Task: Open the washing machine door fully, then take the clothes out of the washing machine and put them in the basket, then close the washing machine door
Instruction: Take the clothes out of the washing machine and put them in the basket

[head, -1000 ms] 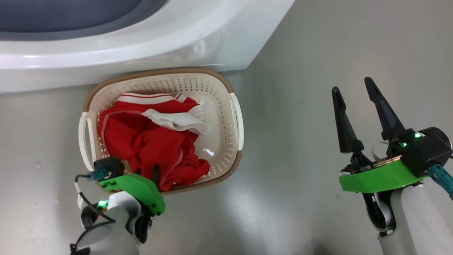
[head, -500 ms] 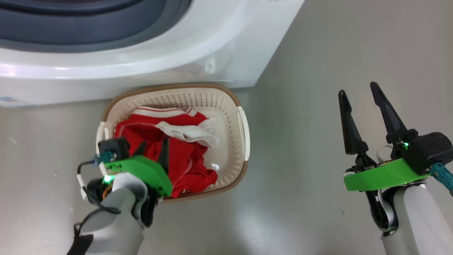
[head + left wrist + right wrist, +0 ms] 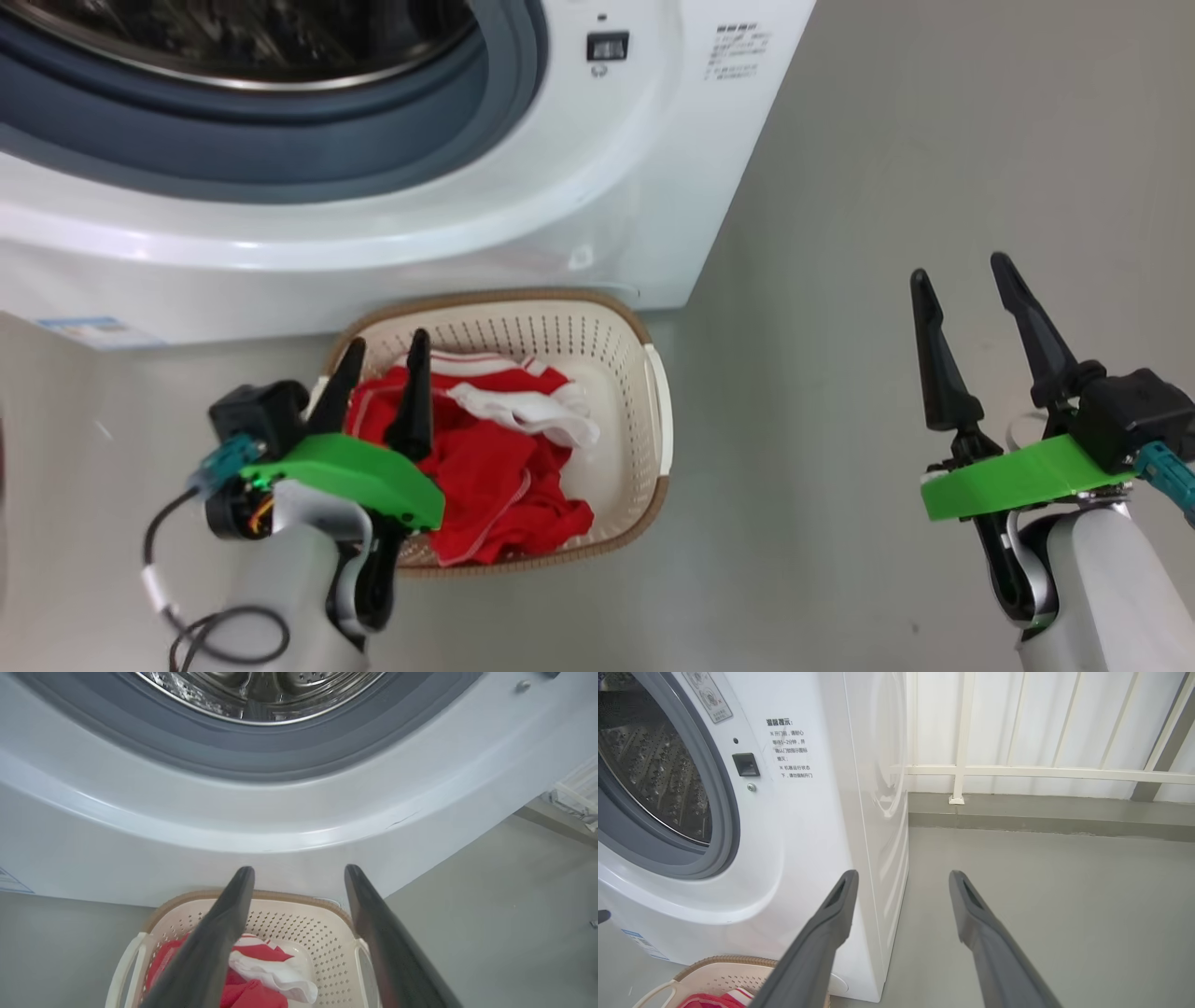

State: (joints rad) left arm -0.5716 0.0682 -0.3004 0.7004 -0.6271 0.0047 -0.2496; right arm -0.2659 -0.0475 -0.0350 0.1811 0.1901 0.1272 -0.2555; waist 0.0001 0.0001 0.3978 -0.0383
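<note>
Left gripper [image 3: 388, 339] and right gripper [image 3: 960, 266]: fingers spread, empty. Red clothes [image 3: 485, 476] in basket [image 3: 560, 331], 6 o'clock from washing machine [image 3: 607, 187]; likely soft, light. Pinch a bunched fold.

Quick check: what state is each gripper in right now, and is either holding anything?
Left gripper: open, holding nothing, over the basket.
Right gripper: open, holding nothing.
</note>
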